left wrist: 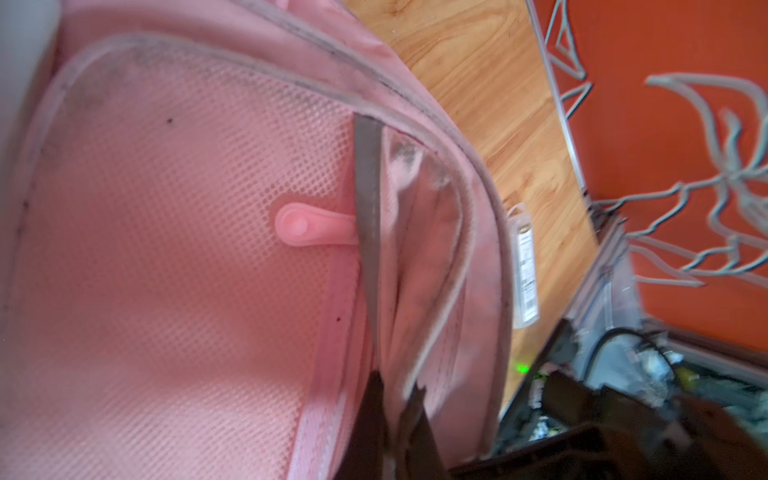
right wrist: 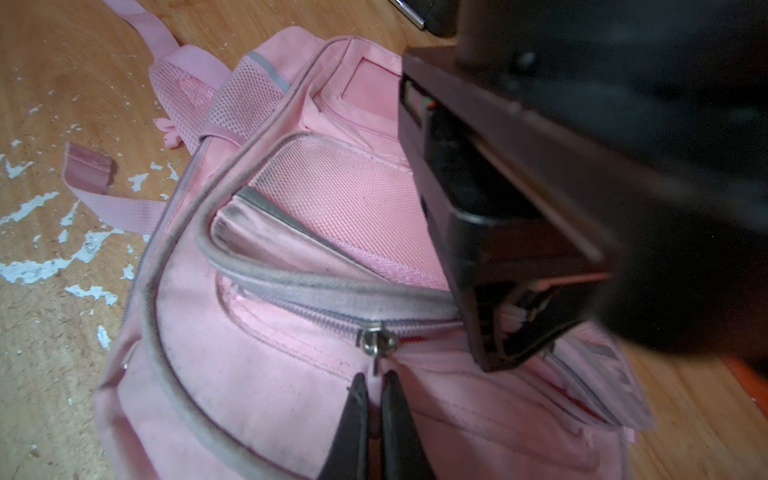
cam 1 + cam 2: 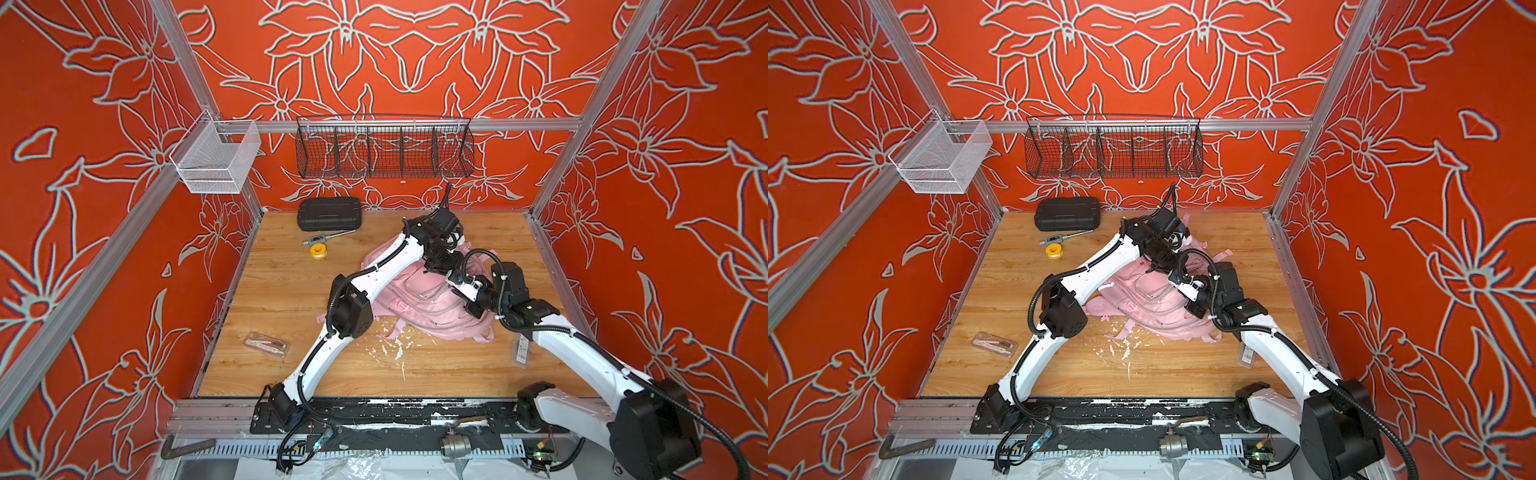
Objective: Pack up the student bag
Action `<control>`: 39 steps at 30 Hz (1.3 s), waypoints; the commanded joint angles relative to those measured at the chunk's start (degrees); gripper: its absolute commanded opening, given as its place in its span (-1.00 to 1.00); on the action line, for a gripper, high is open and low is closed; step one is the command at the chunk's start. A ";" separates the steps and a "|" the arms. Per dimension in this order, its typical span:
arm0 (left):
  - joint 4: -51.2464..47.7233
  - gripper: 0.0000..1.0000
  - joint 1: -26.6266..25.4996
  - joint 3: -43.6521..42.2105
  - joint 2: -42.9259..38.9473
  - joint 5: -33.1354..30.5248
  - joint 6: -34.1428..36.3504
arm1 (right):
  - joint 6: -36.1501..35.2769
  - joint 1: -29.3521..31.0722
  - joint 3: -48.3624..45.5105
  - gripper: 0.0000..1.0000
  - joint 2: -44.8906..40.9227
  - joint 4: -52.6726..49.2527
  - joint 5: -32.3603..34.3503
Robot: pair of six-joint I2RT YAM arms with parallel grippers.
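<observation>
Left fingers (image 1: 365, 432) clamped on student bag (image 1: 166, 249), right fingers (image 2: 353, 424) together, perhaps on zipper (image 2: 376, 343); left arm (image 3: 382, 266) alongside.

One student bag (image 3: 415, 301), one case (image 3: 329, 214), two baskets (image 3: 216, 162) (image 3: 384, 151), two packets (image 3: 267, 344) (image 3: 521, 352).

Robot lab test cell, not a home. It is boxed in by a silver aluminium extrusion frame (image 3: 415, 124) with printed orange floral wall panels (image 3: 685, 208) on the left, right and far sides. Wood-grain laminate tabletop (image 3: 291, 299). Two white-and-black robot arms (image 3: 313, 359) are bolted to a black metal base plate (image 3: 395, 409) at the near edge, with loose wiring and small circuit boards (image 3: 540, 456) there. A black wire basket (image 3: 384, 151) hangs off the far rail and a white mesh basket (image 3: 216, 162) off the left rail.
</observation>
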 commanded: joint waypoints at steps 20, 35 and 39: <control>36.81 -1.00 3.70 0.21 -3.41 -2.56 -43.00 | 6.70 4.25 0.39 -1.00 -7.30 -3.95 1.70; 39.58 -1.00 2.91 0.16 -3.19 -2.54 -45.49 | 17.23 9.47 -0.27 -1.00 1.31 10.60 7.48; 40.05 -1.00 2.65 -2.69 -4.51 -1.51 -46.11 | 16.73 10.62 0.60 -1.00 4.41 11.99 7.01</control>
